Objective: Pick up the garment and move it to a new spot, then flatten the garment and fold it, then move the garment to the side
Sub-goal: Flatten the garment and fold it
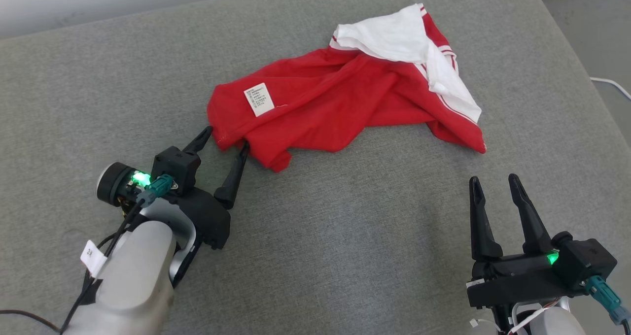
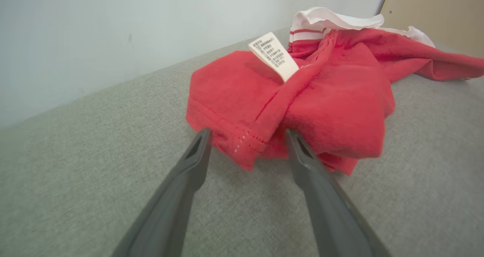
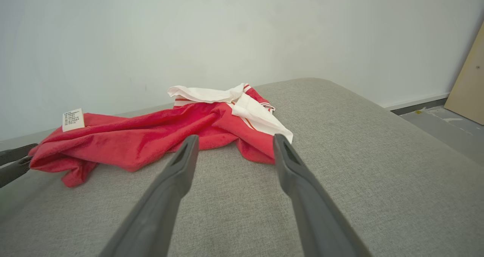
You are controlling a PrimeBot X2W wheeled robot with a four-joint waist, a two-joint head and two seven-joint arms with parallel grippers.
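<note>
A plain, bare workroom or lab, not a lived-in home: ahead of the right end effector [image 3: 235, 137] a grey fabric-covered padded surface [image 3: 359, 143] runs up to a blank white wall [image 3: 227, 34]. Off to its right are a dark skirting strip [image 3: 416, 107], grey floor [image 3: 448, 132] and a pale wooden board [image 3: 469, 87]

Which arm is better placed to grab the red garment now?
Left. The left pincer is open and straddles the near hem of the garment; the right pincer is open too, but apart from the cloth.

Garment [image 1: 335, 108] on cushion [image 1: 345, 236], left tool [image 1: 227, 137] at its corner, right tool [image 1: 493, 178] apart
</note>
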